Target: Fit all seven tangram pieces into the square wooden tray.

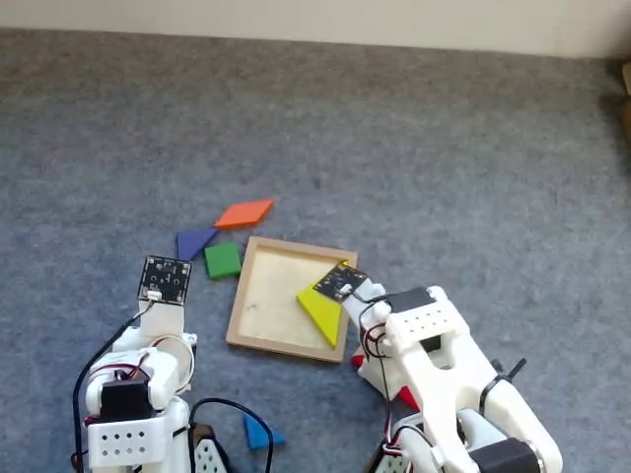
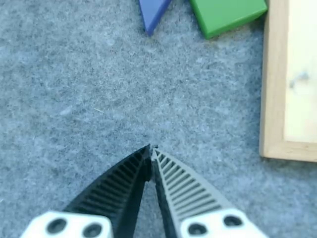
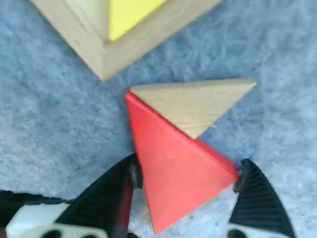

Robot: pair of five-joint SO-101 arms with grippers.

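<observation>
Nearest, the red triangle (image 3: 178, 173) is just outside a corner of the tray (image 3: 143, 44), pinched by its tips in the right gripper (image 3: 187, 168), so it may twist loose and catch the wall near the yellow triangle (image 3: 129, 15); the left gripper (image 2: 151, 148) hangs closed above the bench (image 2: 74, 99).

The right gripper (image 3: 187, 169) has black fingers. The red triangle (image 3: 181, 188) between them has a bare pale-wood triangle against its far side. Just beyond it, the tray (image 3: 148, 47) is light unpainted wood, with a yellow triangle (image 3: 131, 15) inside. The left gripper (image 2: 150, 148) has one black and one grey finger, both ribbed, on white mounts. Ahead of it lie a green square (image 2: 228, 15) and a violet-blue triangle (image 2: 153, 10), and farther ahead an orange parallelogram (image 1: 244, 213). Behind it, by the arm's base, is a light blue triangle (image 1: 259, 432). The table cover (image 2: 99, 89) is mottled grey.
</observation>
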